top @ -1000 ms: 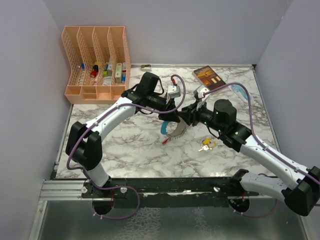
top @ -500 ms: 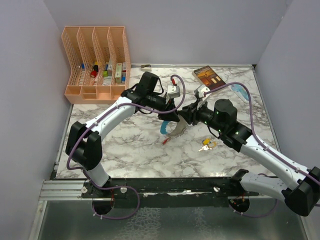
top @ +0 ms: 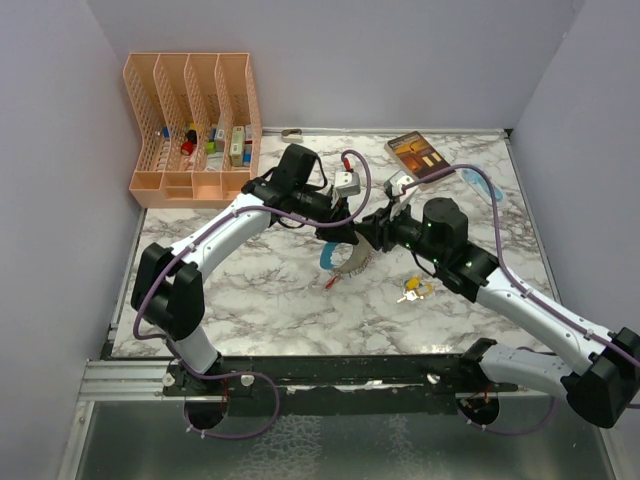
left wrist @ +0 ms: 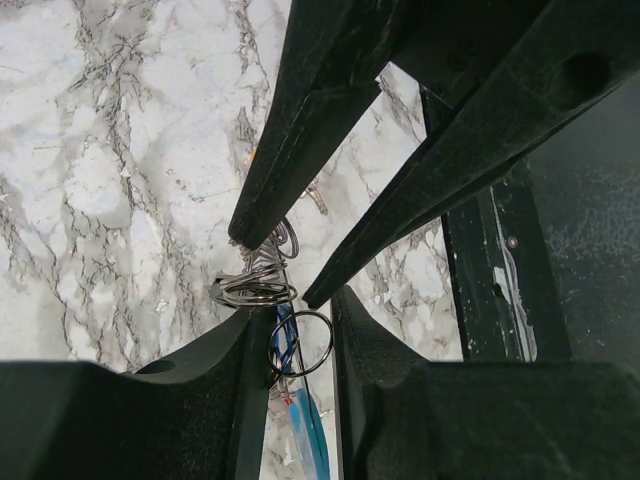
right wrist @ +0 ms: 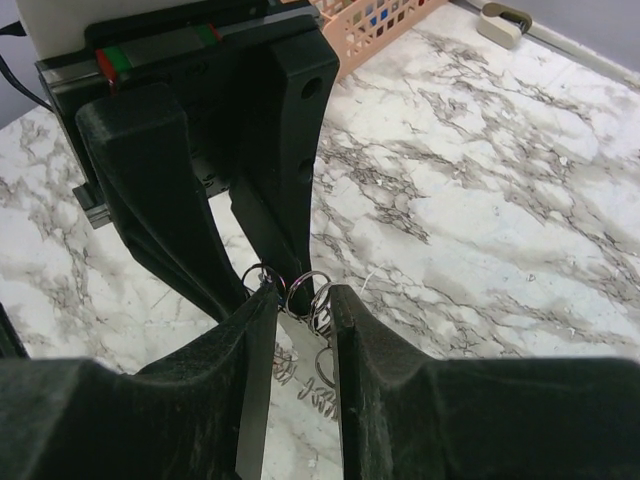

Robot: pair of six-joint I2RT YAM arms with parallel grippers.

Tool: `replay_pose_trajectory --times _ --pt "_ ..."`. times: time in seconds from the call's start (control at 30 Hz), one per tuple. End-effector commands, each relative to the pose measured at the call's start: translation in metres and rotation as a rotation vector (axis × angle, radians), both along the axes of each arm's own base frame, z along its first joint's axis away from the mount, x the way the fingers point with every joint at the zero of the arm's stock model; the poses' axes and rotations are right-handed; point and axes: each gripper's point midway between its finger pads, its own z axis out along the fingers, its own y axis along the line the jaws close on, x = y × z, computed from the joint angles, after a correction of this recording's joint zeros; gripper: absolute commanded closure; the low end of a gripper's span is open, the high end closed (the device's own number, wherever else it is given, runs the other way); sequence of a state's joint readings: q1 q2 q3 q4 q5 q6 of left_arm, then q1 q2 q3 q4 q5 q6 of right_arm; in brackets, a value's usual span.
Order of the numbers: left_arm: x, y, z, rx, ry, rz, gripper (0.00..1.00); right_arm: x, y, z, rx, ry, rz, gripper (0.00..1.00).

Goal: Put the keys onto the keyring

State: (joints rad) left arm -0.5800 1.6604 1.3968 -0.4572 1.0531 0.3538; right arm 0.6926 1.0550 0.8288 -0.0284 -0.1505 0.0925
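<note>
Left pincer (left wrist: 298, 312) clamps keyring, right pincer (right wrist: 300, 293) part open at it; table (top: 250, 295) centre

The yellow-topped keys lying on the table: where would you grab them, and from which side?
Probably by the yellow head, from straight above: the keys lie flat on the table, so their bulkiest-looking part offers most to pinch.

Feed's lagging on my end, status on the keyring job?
Left tool shut on the keyring, right tool still part open at it. Loose keys on the table, apart from it. No obstruction visible.

Right end effector (right wrist: 302, 300) is part open at the keyring (right wrist: 297, 335) — rings bunched.
</note>
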Motion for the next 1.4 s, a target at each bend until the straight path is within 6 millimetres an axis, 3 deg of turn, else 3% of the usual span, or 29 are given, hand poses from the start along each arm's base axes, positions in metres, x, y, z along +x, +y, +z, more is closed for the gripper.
replay_pose_trajectory --times 0.0,0.2,0.53,0.73,0.9,1.1,1.37 --pt "-0.002 0.0 0.03 -0.044 -0.083 -0.009 1.0 0.002 0.008 0.001 0.007 -0.005 0.024 0.71" --pt "-0.002 0.001 0.032 -0.046 -0.083 -0.011 1.0 0.005 0.01 -0.007 -0.006 0.01 0.022 0.71" --pt "0.0 0.001 0.032 -0.039 -0.087 -0.003 1.0 0.007 -0.003 -0.004 -0.022 0.005 -0.04 0.91" --pt "0.001 0.001 0.032 -0.036 -0.085 0.004 1.0 0.005 -0.009 -0.005 -0.022 0.006 -0.061 0.98" --pt "0.003 0.0 0.03 -0.031 -0.078 0.018 0.99 0.002 -0.013 -0.005 -0.017 0.003 -0.069 0.99" --pt "0.005 -0.002 0.024 -0.03 -0.056 0.031 0.81 -0.004 -0.011 0.005 0.013 -0.002 -0.042 0.99" --pt "-0.002 -0.005 0.024 -0.067 -0.015 -0.008 0.6 -0.019 0.007 0.002 0.057 0.047 0.072 0.99"
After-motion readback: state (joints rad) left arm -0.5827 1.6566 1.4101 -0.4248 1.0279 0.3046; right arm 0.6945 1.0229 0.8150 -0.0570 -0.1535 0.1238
